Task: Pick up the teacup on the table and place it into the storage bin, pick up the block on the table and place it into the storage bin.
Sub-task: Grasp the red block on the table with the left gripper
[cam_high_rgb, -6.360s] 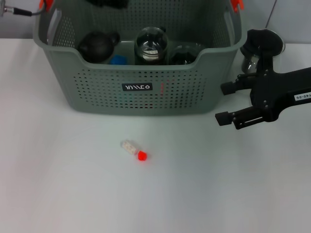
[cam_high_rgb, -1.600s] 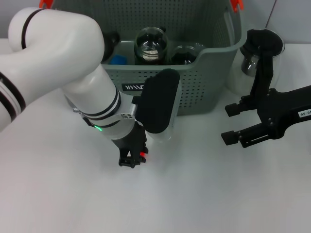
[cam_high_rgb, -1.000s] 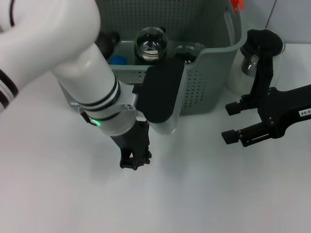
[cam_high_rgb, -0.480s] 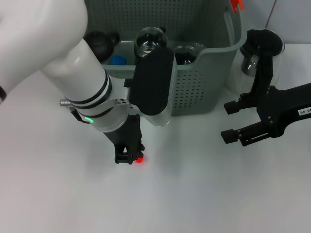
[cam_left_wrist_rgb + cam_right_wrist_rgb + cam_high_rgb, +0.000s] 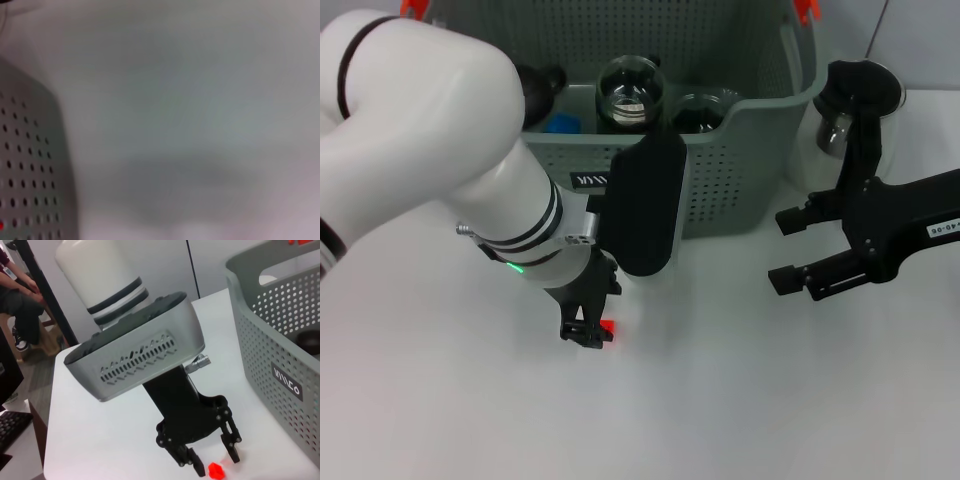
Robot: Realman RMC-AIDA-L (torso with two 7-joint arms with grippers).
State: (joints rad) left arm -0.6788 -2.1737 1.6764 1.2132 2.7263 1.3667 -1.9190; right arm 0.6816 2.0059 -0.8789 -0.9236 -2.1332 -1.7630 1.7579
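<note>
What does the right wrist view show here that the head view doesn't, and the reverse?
Only the right wrist view shows the left claw side-on, fingers open astride the red block, plus a seated person. Only the head view shows the right claw off the bin's right side. Both show the storage bin, block and table.

Your head camera looks forward and down on the table (image 5: 770, 400), mid-range, with the bin (image 5: 740, 150) at the far edge and both arms in shot. Your left wrist camera sits very close to the tabletop, facing it beside the bin wall (image 5: 30, 175); little else resolves there. Your right wrist camera looks low across the table toward the left gripper (image 5: 210, 460), bin (image 5: 270, 340) alongside. Head and right wrist views share that gripper, the bin front and label.
</note>
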